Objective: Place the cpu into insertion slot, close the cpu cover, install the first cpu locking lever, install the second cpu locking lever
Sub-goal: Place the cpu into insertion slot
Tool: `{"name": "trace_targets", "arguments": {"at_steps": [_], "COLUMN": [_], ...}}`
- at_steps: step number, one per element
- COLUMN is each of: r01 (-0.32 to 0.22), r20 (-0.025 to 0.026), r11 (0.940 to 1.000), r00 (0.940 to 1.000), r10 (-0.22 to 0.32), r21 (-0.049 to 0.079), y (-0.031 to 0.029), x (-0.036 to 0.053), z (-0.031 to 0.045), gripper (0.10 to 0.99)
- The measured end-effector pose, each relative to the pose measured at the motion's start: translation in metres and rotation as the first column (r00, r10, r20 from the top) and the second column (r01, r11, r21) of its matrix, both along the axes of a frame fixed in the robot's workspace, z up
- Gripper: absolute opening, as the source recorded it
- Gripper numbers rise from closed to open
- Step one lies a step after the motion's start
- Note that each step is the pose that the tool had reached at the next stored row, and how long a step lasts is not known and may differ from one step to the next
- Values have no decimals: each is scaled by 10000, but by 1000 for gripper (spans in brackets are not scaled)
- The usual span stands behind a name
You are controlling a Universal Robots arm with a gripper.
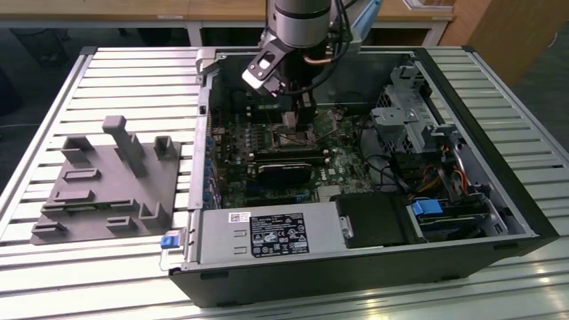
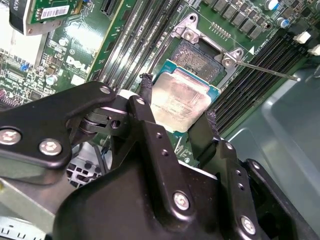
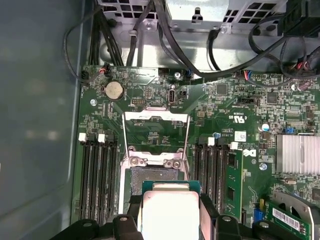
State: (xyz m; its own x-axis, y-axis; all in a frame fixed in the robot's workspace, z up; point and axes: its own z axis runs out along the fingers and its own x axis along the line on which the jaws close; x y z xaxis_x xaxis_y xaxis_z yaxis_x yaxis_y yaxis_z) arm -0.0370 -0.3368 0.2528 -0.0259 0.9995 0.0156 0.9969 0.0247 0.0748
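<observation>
Slatted metal table (image 1: 116,80) carries an open computer case (image 1: 356,277); gripper (image 2: 177,106) clamps the cpu (image 3: 170,210) just above the insertion slot (image 2: 202,60), cpu cover (image 3: 156,116) raised.

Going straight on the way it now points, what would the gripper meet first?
Probably the socket: the gripper holds the chip facing that open socket, with the cover standing open. How far above it the chip hangs is unclear.
</observation>
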Motion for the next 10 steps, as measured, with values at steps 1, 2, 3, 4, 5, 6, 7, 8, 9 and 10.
{"name": "trace_targets", "arguments": {"at_steps": [1,2,3,4,5,6,7,8,9,10], "r01": [0,0,0,0,0,0,0,0,0,0], "r20": [0,0,1,0,0,0,0,0,0,0], "r11": [10000,10000,10000,10000,10000,10000,10000,10000,10000,10000], "r00": [10000,10000,10000,10000,10000,10000,10000,10000,10000,10000], "r10": [0,0,0,0,0,0,0,0,0,0], "r21": [1,0,1,0,0,0,0,1,0,0], "y": [0,1,1,1,1,2,2,2,3,3], "x": [0,0,0,0,0,0,0,0,0,0], "z": [-5,-10,-15,-20,-25,-30,-35,-40,-45,-49], "gripper": [541,541,541,541,541,541,541,541,541,541]}}
